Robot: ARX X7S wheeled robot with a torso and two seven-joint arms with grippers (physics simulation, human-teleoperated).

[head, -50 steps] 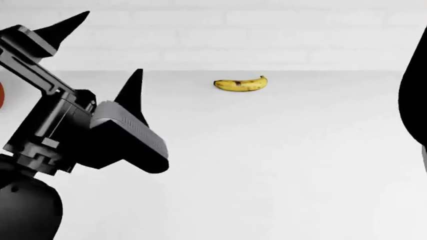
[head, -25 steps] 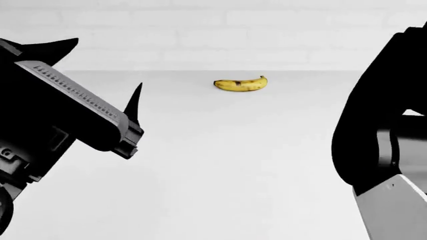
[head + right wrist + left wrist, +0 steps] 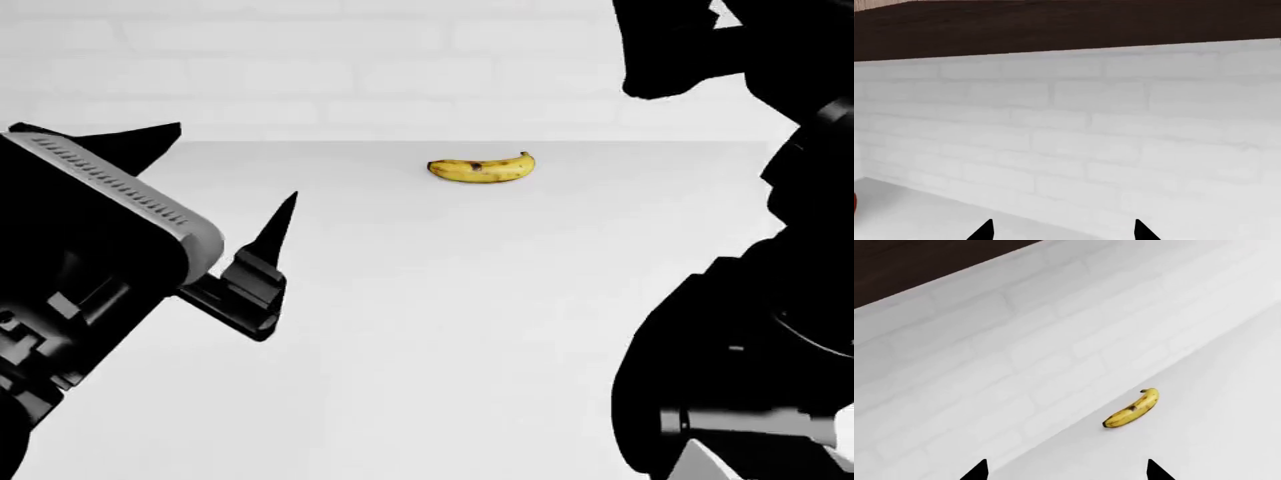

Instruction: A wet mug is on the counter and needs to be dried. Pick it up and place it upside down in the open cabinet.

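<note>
Mug not in view; only a banana [image 3: 482, 168] and the edge of a red object on the counter [image 3: 454, 330]. Both grippers' fingers spread, empty. Wet ceramic: likely slippery, breakable; grip across the body.

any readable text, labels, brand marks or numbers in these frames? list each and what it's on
None: no text, label, brand mark or number shows in any view.
The banana bears only dark spots, no sticker.
The counter and the white brick wall are blank.
The left gripper and the right gripper show plain black, unmarked.
</note>
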